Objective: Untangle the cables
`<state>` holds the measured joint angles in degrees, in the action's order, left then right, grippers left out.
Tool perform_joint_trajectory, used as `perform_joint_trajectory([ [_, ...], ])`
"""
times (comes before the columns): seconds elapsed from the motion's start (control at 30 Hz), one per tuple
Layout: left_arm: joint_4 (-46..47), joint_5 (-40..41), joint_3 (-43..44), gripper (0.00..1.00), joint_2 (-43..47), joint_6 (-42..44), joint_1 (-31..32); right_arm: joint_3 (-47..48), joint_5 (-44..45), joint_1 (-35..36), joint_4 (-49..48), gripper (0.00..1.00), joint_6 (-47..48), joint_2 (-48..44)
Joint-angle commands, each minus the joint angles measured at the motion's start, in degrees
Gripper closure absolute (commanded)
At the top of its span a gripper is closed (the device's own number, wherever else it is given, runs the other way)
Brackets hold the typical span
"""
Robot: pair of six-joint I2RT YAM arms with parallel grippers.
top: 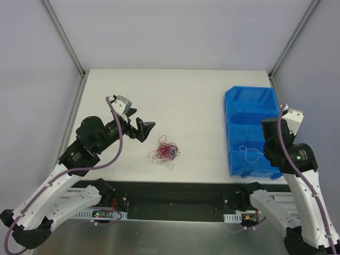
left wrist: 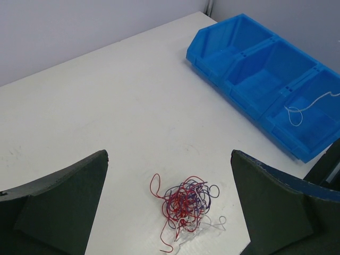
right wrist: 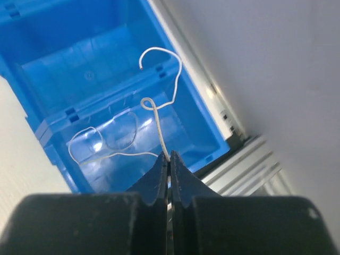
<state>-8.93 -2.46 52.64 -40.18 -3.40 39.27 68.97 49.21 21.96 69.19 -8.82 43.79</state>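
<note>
On table (top: 186, 95), knotted red, purple, white cables (left wrist: 186, 204), left end effector (left wrist: 170, 156) apart, right end effector (right wrist: 168, 159) clamping white strand (right wrist: 159, 114).

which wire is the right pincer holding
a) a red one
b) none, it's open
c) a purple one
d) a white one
d: the right pincer is shut on a white cable, which curls away from it over the blue bin.

Table (top: 186, 90) bears tangled cables (top: 166, 150) and blue bins (top: 236, 96).
</note>
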Motion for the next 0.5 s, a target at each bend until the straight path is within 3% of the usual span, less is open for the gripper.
perform_joint_trajectory([
  [0.0, 1.5, -0.1, -0.4, 0.01, 0.7, 1.3, -0.6, -2.3, -17.9, -7.4, -0.8, 0.99, -3.9, 0.0],
  [0.13, 1.5, 0.0, -1.9, 0.01, 1.0, 1.4, -0.6, -3.8, -27.4, -10.9, 1.3, 0.99, -7.9, -0.9],
  [0.47, 1.5, -2.4, -2.1, 0.01, -0.1, -0.1, -1.7, -10.8, -22.7, -12.1, 7.5, 0.99, -20.1, -4.9],
])
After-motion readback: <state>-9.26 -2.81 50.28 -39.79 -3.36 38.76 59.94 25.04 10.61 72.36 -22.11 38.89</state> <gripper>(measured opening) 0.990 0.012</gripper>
